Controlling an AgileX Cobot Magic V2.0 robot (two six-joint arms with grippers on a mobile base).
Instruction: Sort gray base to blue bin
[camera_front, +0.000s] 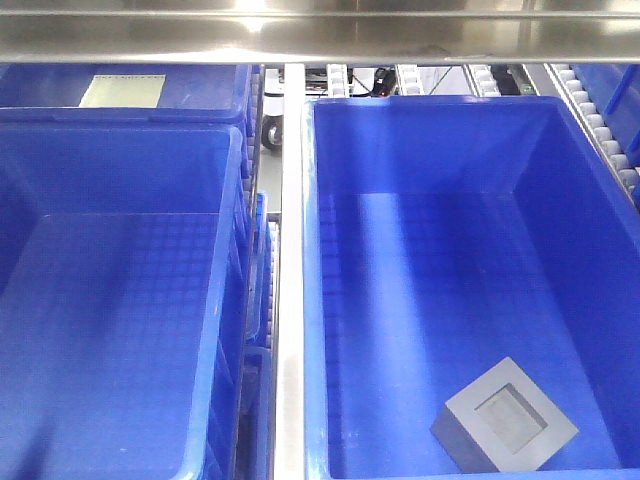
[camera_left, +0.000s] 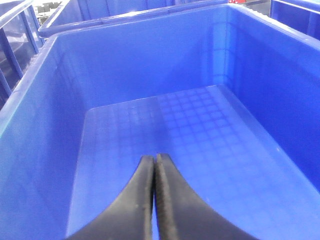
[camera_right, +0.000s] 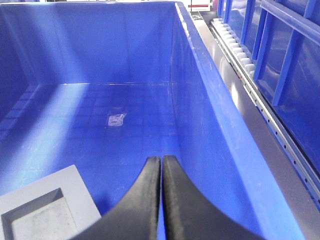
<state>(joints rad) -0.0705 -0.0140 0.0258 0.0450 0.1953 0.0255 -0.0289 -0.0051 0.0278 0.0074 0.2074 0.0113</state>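
matte gray, the gray base (camera_front: 505, 418) lies on the waffle-grid floor of the blue bin (camera_front: 330, 250), in the near right corner as i see it from the front view, its recessed face turned up. in my right wrist view the same block sits at the lower left, just beside the right claw (camera_right: 161, 162), whose two black fingers are pressed together with nothing between them. the left claw (camera_left: 154, 161) is likewise closed tight and empty, hanging over the bare floor of the left-hand crate (camera_front: 225, 300). behind that one stands another blue crate with a pale card (camera_front: 123, 89). a steel rail (camera_front: 291, 300) runs between the crates.
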